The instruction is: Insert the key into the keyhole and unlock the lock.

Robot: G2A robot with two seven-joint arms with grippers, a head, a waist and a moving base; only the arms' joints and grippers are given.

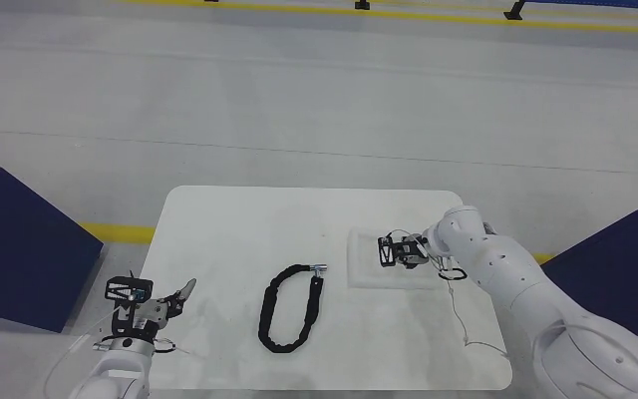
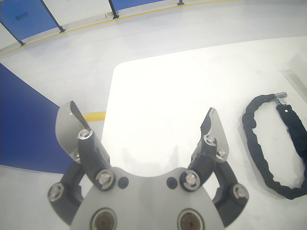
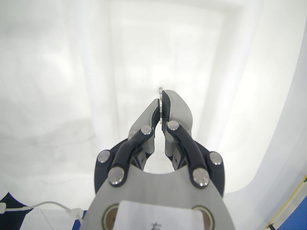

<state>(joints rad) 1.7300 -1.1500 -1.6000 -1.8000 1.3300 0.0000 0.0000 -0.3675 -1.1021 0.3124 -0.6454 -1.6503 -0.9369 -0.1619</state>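
1. One step looks done: the key is in hand. The right jaws are pinched nearly shut on a thin, flat silver metal key [image 3: 160,94], seen edge-on with its end poking just past their tips. They hold nothing else.
2. That grip sits over the shallow white rectangular tray [image 1: 361,276] on the right side of the white, round-cornered counter [image 1: 229,224]. I can't tell whether the key has lifted clear of the tray floor. I'd say it is picked up but not yet carried towards the lock.
3. The lock looks untouched. The black fabric-sleeved chain lock [image 1: 313,302] [image 2: 253,144] lies flat in a closed loop in the middle of the counter. Its silver metal cylinder head [image 1: 318,268] [image 2: 280,95] is at the far end of the loop, near the tray's corner.
4. The left jaws are spread wide with nothing between them. They are near the counter's left edge, well apart from the chain.
5. As I read it, most of the job is left. The key has to cross to the silver head, line up with the keyhole — which I can't make out from here — then go in and turn. The loose chain may shift under the push, so the left jaws may be needed to steady it.
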